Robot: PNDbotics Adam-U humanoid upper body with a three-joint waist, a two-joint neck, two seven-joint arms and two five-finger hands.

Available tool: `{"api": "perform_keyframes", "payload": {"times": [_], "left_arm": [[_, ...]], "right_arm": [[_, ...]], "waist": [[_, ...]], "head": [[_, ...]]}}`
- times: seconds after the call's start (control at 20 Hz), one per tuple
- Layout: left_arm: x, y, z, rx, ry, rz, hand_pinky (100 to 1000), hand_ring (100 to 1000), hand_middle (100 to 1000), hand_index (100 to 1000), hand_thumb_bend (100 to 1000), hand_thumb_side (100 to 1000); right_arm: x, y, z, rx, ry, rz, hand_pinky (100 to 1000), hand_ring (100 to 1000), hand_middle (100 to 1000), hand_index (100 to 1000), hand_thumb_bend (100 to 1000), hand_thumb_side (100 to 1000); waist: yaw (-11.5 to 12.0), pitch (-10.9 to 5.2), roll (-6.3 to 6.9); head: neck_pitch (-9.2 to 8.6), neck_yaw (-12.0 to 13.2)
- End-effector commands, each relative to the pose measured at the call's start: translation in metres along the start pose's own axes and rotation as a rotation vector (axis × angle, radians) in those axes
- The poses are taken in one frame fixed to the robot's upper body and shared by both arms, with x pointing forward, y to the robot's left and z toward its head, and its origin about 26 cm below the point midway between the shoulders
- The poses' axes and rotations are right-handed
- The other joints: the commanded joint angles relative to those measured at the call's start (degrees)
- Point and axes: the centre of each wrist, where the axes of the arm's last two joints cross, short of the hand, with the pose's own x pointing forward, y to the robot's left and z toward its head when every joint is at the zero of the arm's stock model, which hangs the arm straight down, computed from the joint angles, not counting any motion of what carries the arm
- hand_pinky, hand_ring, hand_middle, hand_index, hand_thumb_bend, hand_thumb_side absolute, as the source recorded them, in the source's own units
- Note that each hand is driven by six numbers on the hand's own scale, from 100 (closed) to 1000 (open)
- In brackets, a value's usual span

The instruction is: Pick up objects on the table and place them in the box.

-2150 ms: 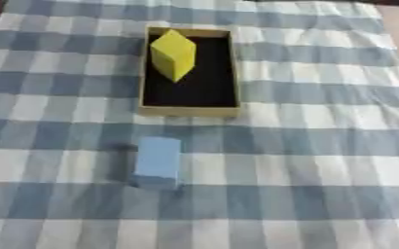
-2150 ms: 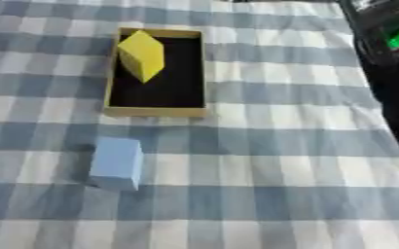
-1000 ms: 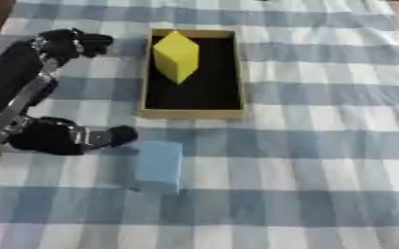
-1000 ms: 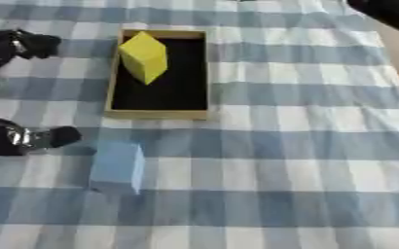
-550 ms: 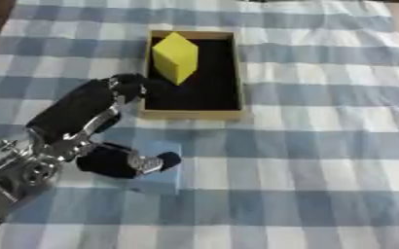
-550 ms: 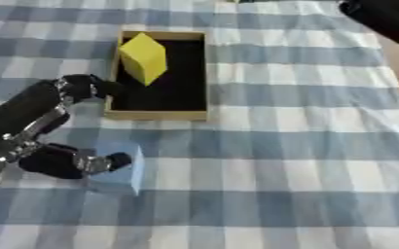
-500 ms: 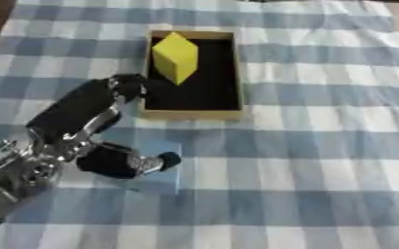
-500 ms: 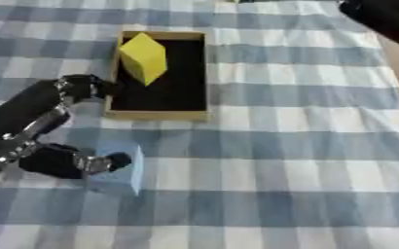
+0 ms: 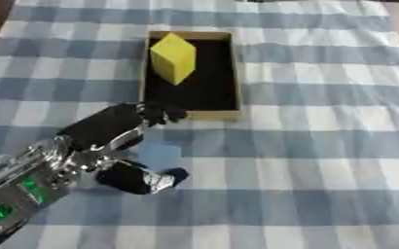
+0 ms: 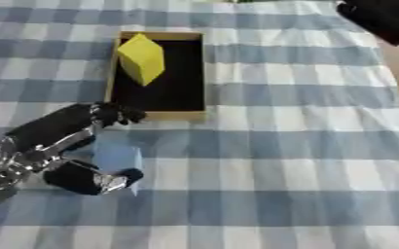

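Your left hand [image 9: 109, 146] straddles the pale blue rectangular foam block [image 9: 158, 154], just before the shallow tan cardboard box [image 9: 233, 73] holding a yellow block [image 9: 173, 57]; fingers [image 9: 156, 114] spread, unclosed. Close squarely across opposite faces before lifting.

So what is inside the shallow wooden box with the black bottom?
The shallow wooden box holds one yellow block, tilted, near its far left corner. The rest of the black floor shows bare. The floor under the block is covered.
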Motion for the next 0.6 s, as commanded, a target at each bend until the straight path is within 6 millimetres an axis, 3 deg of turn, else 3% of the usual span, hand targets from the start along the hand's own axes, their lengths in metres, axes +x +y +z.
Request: {"api": "perform_keyframes", "payload": {"times": [0.05, 0.25, 0.45, 0.6], "left_arm": [[-0.003, 0.011, 0.008, -0.037, 0.001, -0.045, 791, 830, 811, 962, 508, 549], [-0.005, 0.022, 0.013, -0.099, 0.007, -0.086, 796, 838, 816, 967, 527, 572], [0.015, 0.078, 0.032, -0.246, 0.003, -0.14, 789, 835, 812, 965, 477, 622], [0.019, 0.098, 0.039, -0.232, -0.003, -0.149, 783, 831, 805, 960, 426, 663]], "right_arm": [[0.002, -0.008, -0.002, -0.016, -0.013, 0.013, 820, 806, 610, 828, 100, 883], [0.002, -0.007, -0.001, -0.01, -0.008, 0.007, 819, 802, 605, 827, 100, 885], [0.0, -0.005, 0.003, -0.011, 0.011, 0.006, 818, 800, 603, 826, 100, 882], [-0.001, -0.004, 0.004, -0.009, 0.018, 0.007, 818, 800, 603, 826, 100, 879]], "waist": [[0.0, -1.4, 0.18], [0.0, -1.45, 0.24], [0.5, -1.62, 0.17], [0.6, -1.71, 0.21]], "head": [[0.3, -0.2], [0.21, -0.3], [0.36, -0.7], [0.3, -0.9]]}}
